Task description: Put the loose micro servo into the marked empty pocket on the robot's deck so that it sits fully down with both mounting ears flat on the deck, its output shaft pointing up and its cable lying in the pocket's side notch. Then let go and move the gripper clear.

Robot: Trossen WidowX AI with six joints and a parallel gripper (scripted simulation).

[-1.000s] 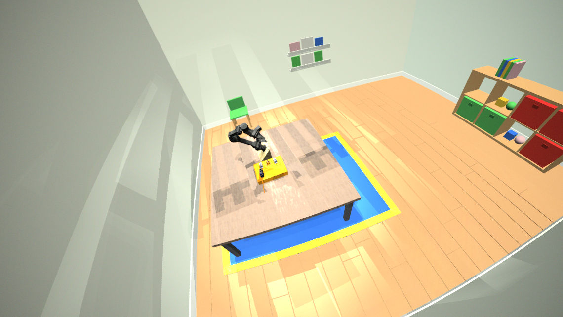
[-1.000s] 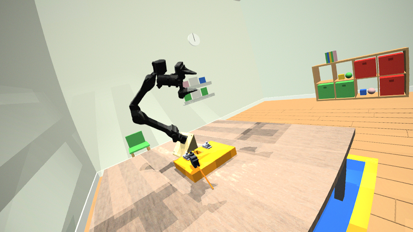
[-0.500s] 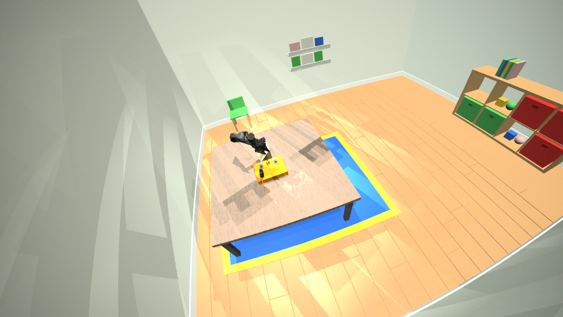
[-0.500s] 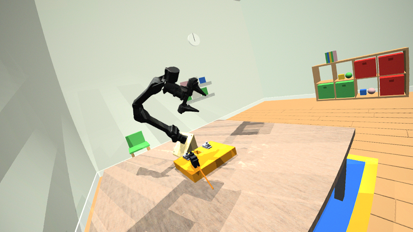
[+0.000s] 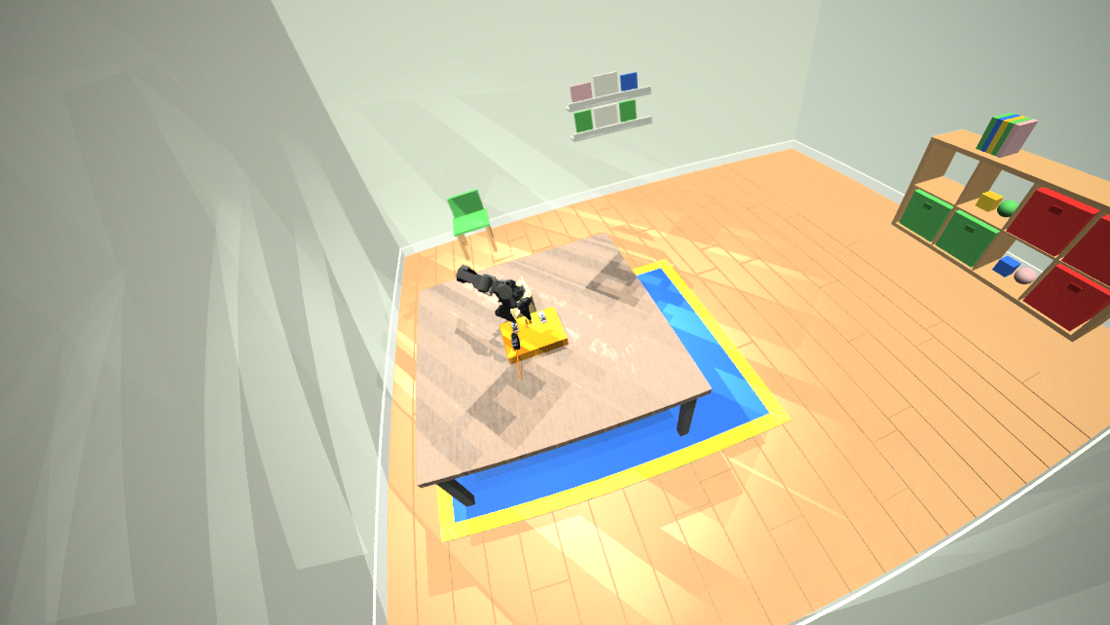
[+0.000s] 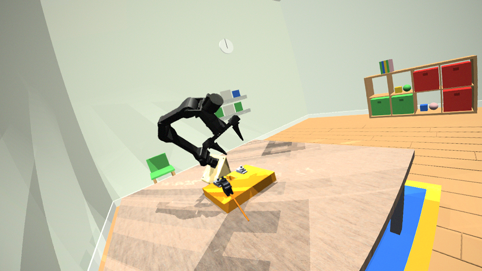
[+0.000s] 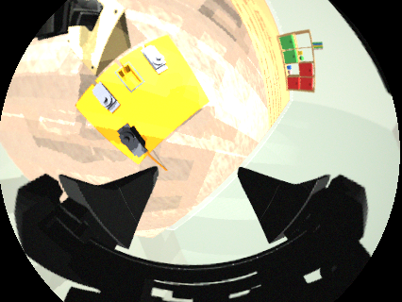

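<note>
The loose micro servo (image 5: pixel 515 341) (image 6: pixel 226 186) (image 7: pixel 132 140), dark with a round top, lies on the yellow deck (image 5: pixel 549 334) (image 6: pixel 252 179) (image 7: pixel 175 96) near its front left corner in the exterior view. Its orange cable (image 5: pixel 519 368) (image 6: pixel 241 209) (image 7: pixel 158 160) sticks out past the deck's edge. The marked pocket (image 6: pixel 231 177) (image 7: pixel 128 75) is empty, between two grey mounted servos (image 7: pixel 106 97) (image 7: pixel 156 58). My gripper (image 5: pixel 522 319) (image 6: pixel 234 146) (image 7: pixel 198 168) is open and empty, above the deck. Whether the loose servo's shaft points straight up is unclear.
A cream bracket (image 6: pixel 218 164) (image 7: pixel 105 35) stands at the deck's back edge, by the arm's base. The deck rests on a wooden table (image 5: pixel 613 372) (image 6: pixel 333 181). A green chair (image 5: pixel 470 222) (image 6: pixel 160 170) and a shelf unit (image 6: pixel 474 80) stand farther off.
</note>
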